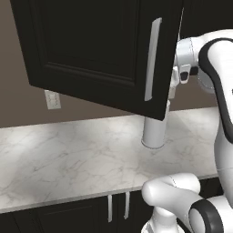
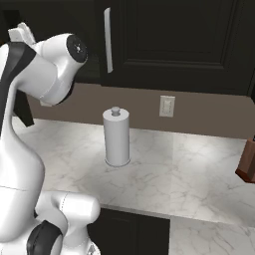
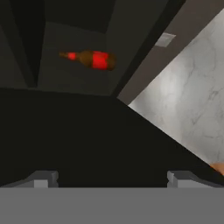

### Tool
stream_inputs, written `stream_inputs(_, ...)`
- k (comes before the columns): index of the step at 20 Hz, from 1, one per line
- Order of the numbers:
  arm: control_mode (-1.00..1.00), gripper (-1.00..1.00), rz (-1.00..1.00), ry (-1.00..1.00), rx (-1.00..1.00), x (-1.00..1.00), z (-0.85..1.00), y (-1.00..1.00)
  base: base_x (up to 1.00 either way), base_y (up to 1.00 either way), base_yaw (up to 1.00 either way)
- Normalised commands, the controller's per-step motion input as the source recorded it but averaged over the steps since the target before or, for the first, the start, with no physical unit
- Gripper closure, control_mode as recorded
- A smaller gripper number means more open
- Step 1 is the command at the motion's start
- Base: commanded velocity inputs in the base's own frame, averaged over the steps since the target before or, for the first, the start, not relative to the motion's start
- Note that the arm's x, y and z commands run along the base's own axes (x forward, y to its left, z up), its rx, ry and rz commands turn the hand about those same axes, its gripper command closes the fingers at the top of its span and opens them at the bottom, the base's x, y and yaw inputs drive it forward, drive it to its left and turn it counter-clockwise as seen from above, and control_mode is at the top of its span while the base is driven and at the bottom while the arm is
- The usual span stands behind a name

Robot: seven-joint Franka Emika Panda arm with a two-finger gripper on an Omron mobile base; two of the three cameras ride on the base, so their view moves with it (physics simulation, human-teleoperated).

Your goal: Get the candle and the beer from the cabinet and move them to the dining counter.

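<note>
Claw [image 3: 112, 178] spread wide, nothing between the tips, nothing held; both finger tips [image 3: 43, 178] sit far apart at the bottom of the hand view, over a dark surface that I can't identify.

Beer [image 3: 92, 60] shows in the hand view, inside the dark cabinet [image 3: 65, 35]; the view is rolled, so the bottle reads sideways, red-topped neck pointing left, red label mid-body; well apart from the claw, no contact. Can't tell from this what it stands on.

Candle: can't locate it. A small orange sliver [image 3: 217, 167] sits at the right edge of the hand view, too cropped to name.

Cabinet door [image 1: 98, 50] is swung open in the left base view, tilted across the top of the frame, long silver handle [image 1: 152, 59] along its right edge; the arm's upper link [image 1: 200, 57] reaches in just beside that edge, wrist going behind the door. In the right base view another door's handle [image 2: 107, 40] runs vertical near the top, the arm's elbow [image 2: 55, 62] is up at the left.

Marble worktop [image 1: 68, 159] along the wall under the cabinet; paper towel roll [image 2: 116, 137] upright on it, partly hidden by the door's lower corner in the left base view. Wall outlet [image 2: 167, 105] on the brown backsplash to the right of the roll; brown wooden block [image 2: 248, 162] cut off at the right edge of the right base view, standing on the worktop. Lower dark cupboards with short handles [image 1: 117, 207] below the worktop edge.
</note>
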Motion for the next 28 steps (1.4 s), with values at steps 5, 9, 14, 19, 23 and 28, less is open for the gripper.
stream_inputs(5,-1.0,-1.0,0.37,0.0,0.07,-0.34,0.0,0.47,0.0,0.0,0.0)
stream_inputs(9,-1.0,-1.0,0.42,0.01,0.08,-0.4,0.0,0.54,0.0,0.0,0.0)
stream_inputs(14,-1.0,-1.0,0.32,0.0,0.02,-0.4,-0.02,0.7,0.0,0.0,0.0)
stream_inputs(19,-1.0,-1.0,0.14,-0.04,0.0,-0.33,-0.07,0.82,0.0,0.0,0.0)
stream_inputs(23,-1.0,-1.0,0.01,-0.01,-0.02,-0.2,-0.06,0.81,0.0,0.0,0.0)
stream_inputs(28,-1.0,-1.0,0.0,0.0,-0.02,-0.05,-0.09,0.8,0.0,0.0,0.0)
